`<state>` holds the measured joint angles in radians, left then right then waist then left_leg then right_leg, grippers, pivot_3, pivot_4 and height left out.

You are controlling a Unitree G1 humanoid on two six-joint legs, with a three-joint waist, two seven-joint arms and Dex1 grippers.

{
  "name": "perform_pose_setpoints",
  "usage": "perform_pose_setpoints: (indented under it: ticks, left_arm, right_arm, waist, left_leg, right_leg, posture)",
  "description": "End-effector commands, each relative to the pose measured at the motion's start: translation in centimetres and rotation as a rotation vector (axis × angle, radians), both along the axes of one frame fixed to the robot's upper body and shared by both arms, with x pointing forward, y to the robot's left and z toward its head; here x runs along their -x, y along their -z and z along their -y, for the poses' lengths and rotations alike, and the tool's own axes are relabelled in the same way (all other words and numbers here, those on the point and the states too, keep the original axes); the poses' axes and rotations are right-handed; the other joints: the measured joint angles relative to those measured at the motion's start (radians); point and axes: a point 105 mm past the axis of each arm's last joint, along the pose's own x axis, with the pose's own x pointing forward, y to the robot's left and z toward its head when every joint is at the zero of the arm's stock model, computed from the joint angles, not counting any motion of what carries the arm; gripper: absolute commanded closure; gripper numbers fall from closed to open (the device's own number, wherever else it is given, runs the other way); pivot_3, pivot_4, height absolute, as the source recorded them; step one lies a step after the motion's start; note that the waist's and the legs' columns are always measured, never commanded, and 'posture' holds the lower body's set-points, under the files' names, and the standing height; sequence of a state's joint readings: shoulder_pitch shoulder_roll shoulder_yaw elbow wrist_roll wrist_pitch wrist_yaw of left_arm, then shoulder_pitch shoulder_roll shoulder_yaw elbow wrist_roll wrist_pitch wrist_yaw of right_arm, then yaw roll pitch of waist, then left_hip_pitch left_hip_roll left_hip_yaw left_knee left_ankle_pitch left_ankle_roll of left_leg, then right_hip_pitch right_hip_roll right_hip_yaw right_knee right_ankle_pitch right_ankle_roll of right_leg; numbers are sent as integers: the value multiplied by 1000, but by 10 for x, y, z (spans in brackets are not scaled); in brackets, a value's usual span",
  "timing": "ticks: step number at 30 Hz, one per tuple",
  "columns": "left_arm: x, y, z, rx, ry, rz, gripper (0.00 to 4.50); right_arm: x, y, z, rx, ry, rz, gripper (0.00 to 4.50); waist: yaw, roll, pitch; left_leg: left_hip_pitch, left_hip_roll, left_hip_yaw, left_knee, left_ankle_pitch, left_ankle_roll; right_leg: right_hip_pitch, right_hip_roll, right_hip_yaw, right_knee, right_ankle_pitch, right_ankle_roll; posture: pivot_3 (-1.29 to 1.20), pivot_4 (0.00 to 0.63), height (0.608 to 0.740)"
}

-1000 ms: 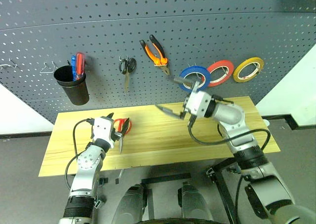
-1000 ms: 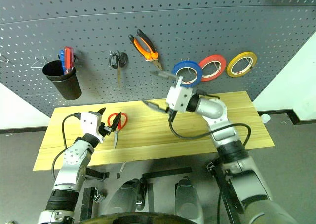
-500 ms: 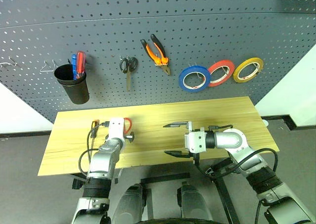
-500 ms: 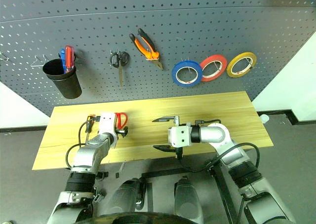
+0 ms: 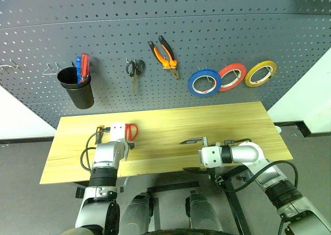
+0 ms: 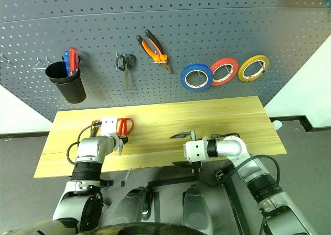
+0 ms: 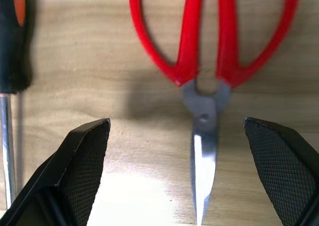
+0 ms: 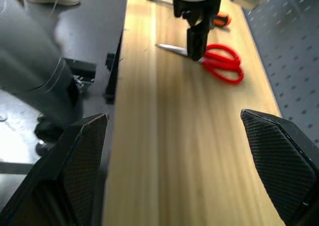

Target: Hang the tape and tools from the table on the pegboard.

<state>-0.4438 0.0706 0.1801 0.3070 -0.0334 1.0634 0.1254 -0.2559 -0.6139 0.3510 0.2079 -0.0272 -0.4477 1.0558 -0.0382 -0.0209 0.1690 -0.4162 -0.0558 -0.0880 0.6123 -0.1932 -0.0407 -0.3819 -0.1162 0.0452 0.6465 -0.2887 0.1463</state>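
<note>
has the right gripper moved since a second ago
Yes. The right gripper was up by the blue tape on the pegboard; now it has dropped to the table's near edge, open and empty.

Three tape rings (image 5: 230,76), two scissors (image 5: 131,131), one pliers (image 5: 164,55), one black cup (image 5: 76,88).

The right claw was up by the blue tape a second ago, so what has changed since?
The right claw came down from the blue tape, empty and open, to the table's near edge. The left claw tipped down over the red scissors, open astride the blades. The tape, pliers, scissors and screwdriver stayed put.
</note>
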Motion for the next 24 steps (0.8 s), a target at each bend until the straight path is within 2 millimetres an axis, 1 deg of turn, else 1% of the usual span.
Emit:
perform_pose_setpoints:
  ticks: [1,7,10,13,15,21,24]
  left_arm:
    - [-8,-5,3,49,-9,19,31]
    - [-12,-2,6,89,-17,-3,31]
    - [-12,-1,6,97,-21,-15,550]
    - [-12,0,7,119,-26,-17,1534]
    - [-11,1,6,112,-30,-24,2278]
    - [-9,3,3,98,-37,-35,4223]
    - [-8,3,3,98,-40,-41,4254]
  right_arm:
    - [-3,-5,8,8,14,27,0]
    - [-4,-5,11,13,25,35,0]
    - [-4,-5,11,12,27,37,0]
    - [-4,-5,11,9,28,42,0]
    - [-5,-8,8,-1,26,56,0]
    - [-10,-12,5,-19,31,72,0]
    - [-10,-12,5,-20,30,73,0]
  waist:
    - [0,0,0]
    - [-3,0,0]
    - [-3,0,0]
    - [-4,0,0]
    - [-3,0,0]
    - [-2,0,0]
    - [-3,0,0]
  left_leg:
    - [0,0,0,0,0,0]
    - [0,0,0,0,0,0]
    - [0,0,0,0,0,0]
    - [0,0,0,0,0,0]
    - [0,0,0,0,0,0]
    - [1,0,0,1,0,0]
    - [3,0,0,1,0,0]
  right_leg:
    - [0,0,0,0,0,0]
    - [0,0,0,0,0,0]
    - [0,0,0,0,0,0]
    - [1,0,0,0,0,0]
    - [0,0,0,0,0,0]
    - [2,0,0,0,0,1]
    - [3,0,0,0,0,1]
  posture:
    - [-58,133,728]
    - [-66,136,728]
    - [-65,137,728]
    - [-64,137,728]
    - [-64,138,728]
    - [-61,137,728]
    - [-60,137,728]
